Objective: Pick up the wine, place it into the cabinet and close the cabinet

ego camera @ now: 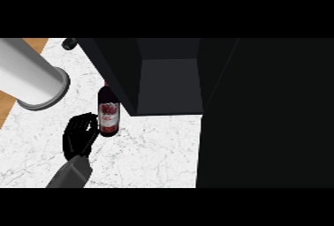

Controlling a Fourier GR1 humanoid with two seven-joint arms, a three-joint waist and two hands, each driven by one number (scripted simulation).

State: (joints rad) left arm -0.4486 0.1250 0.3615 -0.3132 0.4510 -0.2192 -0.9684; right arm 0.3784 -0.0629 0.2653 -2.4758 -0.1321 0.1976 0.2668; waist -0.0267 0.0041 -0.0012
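One wine bottle (108, 114) stands outside the open cabinet (168, 84); left hand (79, 136), fingers relaxed, just beside it

Flat, even light. White tabletop (157, 154) bright at lower left; cabinet (267, 114) at right near-black, detail lost.

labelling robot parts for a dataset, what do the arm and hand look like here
One arm shows: a plain grey forearm ending in a black left hand with slim fingers and a thumb. No cables or markings are visible.
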